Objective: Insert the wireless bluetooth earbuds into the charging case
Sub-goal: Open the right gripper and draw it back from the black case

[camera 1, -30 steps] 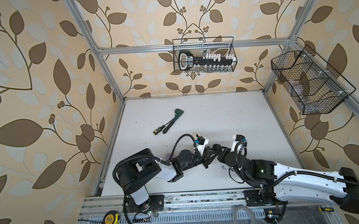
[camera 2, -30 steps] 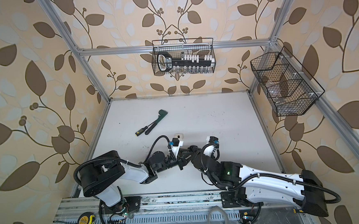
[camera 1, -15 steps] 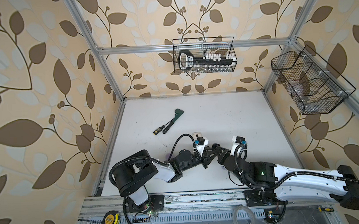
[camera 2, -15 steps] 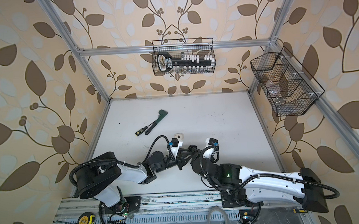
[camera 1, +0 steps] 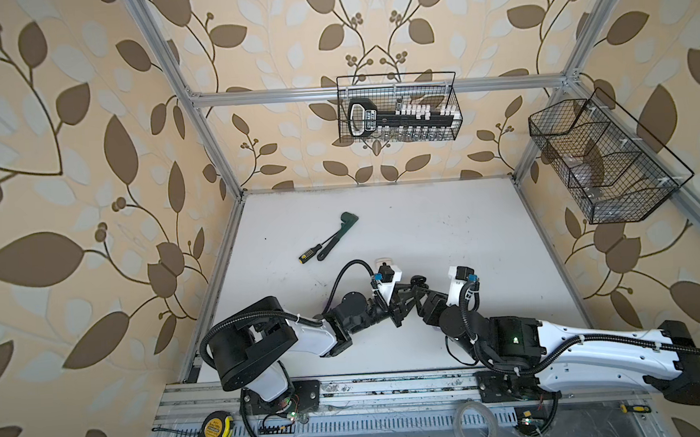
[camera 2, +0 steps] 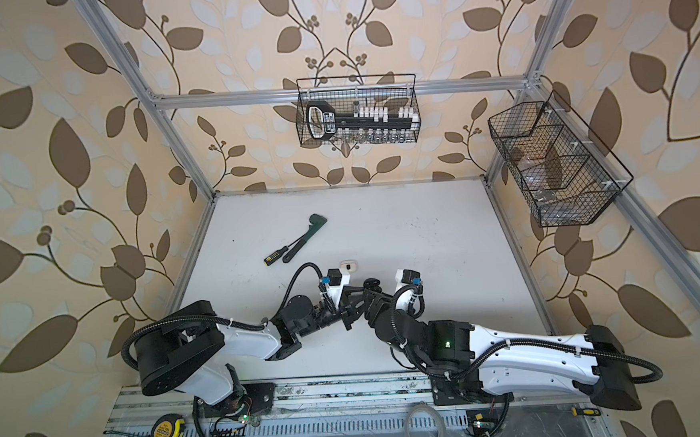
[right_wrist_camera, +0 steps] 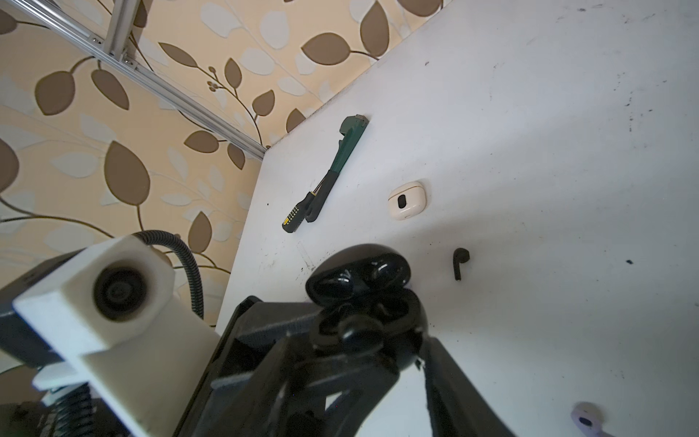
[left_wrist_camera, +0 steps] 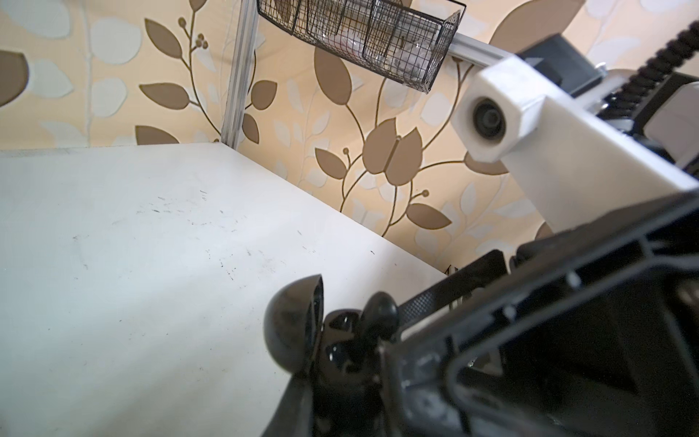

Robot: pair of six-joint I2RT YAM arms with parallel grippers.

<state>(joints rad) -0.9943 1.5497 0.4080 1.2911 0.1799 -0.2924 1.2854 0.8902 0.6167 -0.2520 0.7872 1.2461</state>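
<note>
Green wrench [camera 1: 336, 235] beside screwdriver [camera 1: 309, 254]

Top views high overhead, facing down, wrist views close, low, both showing black case [left_wrist_camera: 293, 325] [right_wrist_camera: 359, 276]

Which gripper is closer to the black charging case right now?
Left. The left gripper is clamped on the open black charging case; the right gripper, jaws apart, sits right beside it at the black earbud in its well.

The white table [camera 1: 444, 222] bears a green wrench [right_wrist_camera: 343, 151], screwdriver [right_wrist_camera: 294, 218], cream case [right_wrist_camera: 407, 199] and black earbud [right_wrist_camera: 459, 261].
</note>
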